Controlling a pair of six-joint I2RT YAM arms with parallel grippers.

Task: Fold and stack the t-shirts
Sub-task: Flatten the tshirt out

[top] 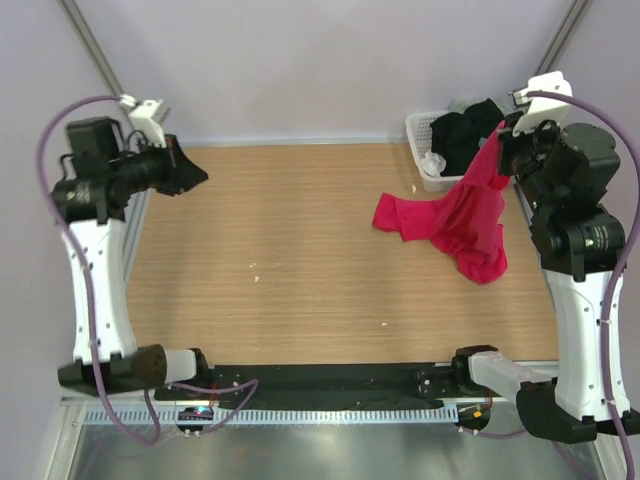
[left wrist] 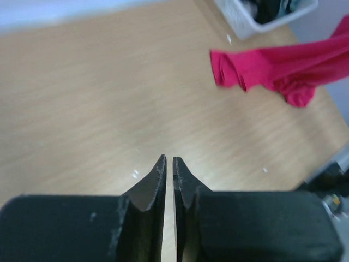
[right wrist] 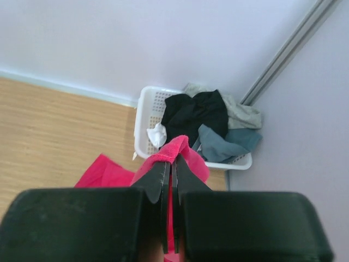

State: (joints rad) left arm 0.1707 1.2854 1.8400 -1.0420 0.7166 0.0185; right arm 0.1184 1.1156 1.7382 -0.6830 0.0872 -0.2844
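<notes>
Right wrist: right pincer nips crimson t-shirt; lower cloth hidden.

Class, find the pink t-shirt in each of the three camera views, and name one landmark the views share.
Top view: pink t-shirt right of centre, hanging from the right gripper onto the table.
Left wrist view: upper right, trailing onto the table.
Right wrist view: bottom centre, pinched in the gripper.
Shared landmark: the white basket, beside the shirt.
</notes>
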